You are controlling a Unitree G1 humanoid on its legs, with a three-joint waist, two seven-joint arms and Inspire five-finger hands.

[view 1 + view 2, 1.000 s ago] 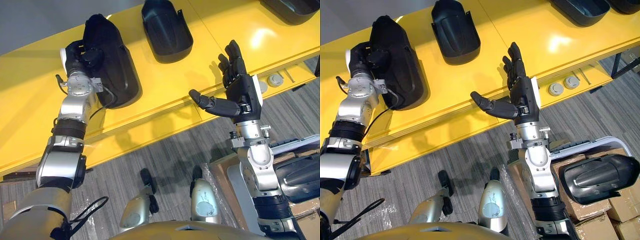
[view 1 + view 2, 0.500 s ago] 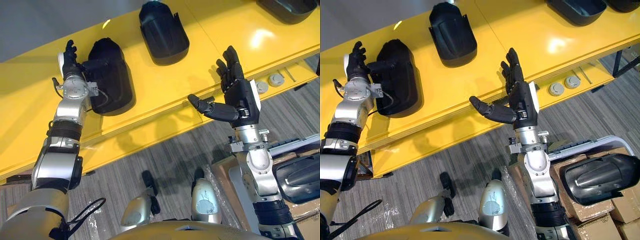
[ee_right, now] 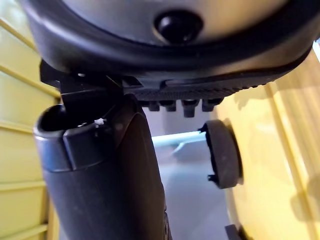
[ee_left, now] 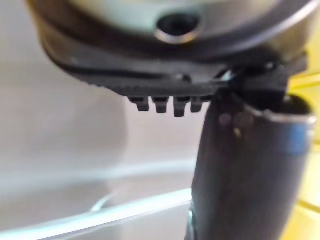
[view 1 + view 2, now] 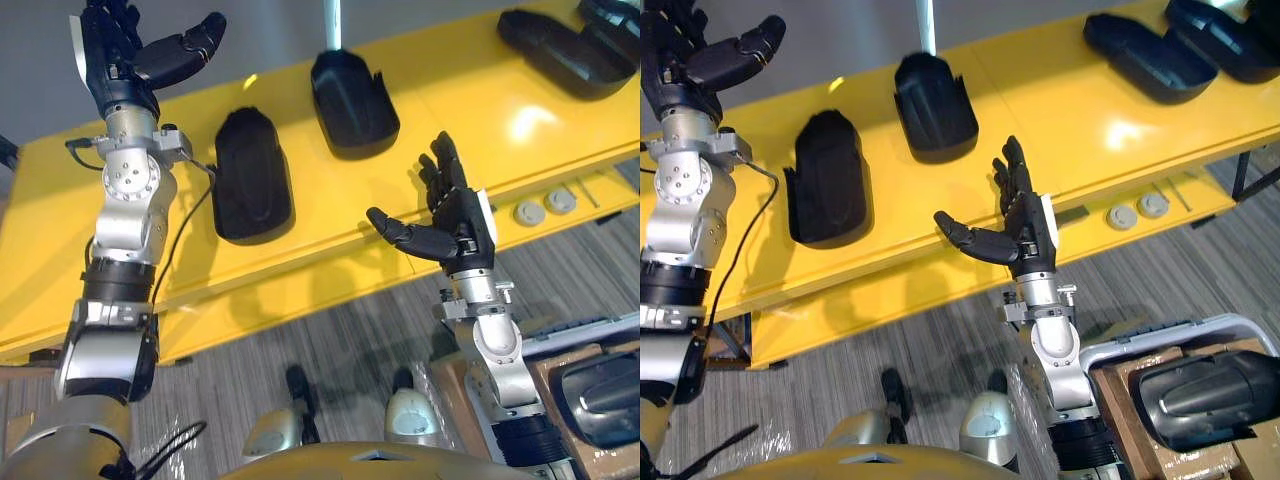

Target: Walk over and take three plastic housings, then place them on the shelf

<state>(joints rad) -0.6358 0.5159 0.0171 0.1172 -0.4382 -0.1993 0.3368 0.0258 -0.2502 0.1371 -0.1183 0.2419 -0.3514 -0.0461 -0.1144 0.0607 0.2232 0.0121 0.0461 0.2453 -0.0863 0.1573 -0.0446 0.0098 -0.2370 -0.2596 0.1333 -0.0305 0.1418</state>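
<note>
The near housing (image 5: 253, 175) is a long black plastic shell with a rounded nose and a dull finish. It lies flat on the yellow shelf (image 5: 450, 90), below the raised left hand (image 5: 118, 62) and well apart from it. A second housing (image 5: 352, 100), shorter and scoop-shaped, seems to lie hollow side up. It sits farther back on the shelf, between the two hands and touching neither. Two far housings (image 5: 1150, 58) lie just beside each other at the shelf's end, well off to the right hand's outer side.

The right hand (image 5: 1025, 230) hovers over the shelf's front edge with fingers straight, thumb spread and nothing in it. The left hand is lifted high above the shelf's back, fingers loose and thumb out, also empty. Its wrist view shows nothing past the thumb.

As I judge it, the placing is largely done: four housings rest on the shelf and neither hand carries one. Which of them count toward the three cannot be told. A spare housing (image 5: 1205, 395) still lies in a pale-rimmed bin (image 5: 1160, 330) on a cardboard box (image 5: 1118, 400), down beside the right forearm. Another trip may therefore remain.

Two grey round discs (image 5: 1138, 210) sit on the shelf's lower ledge, near the right hand.
</note>
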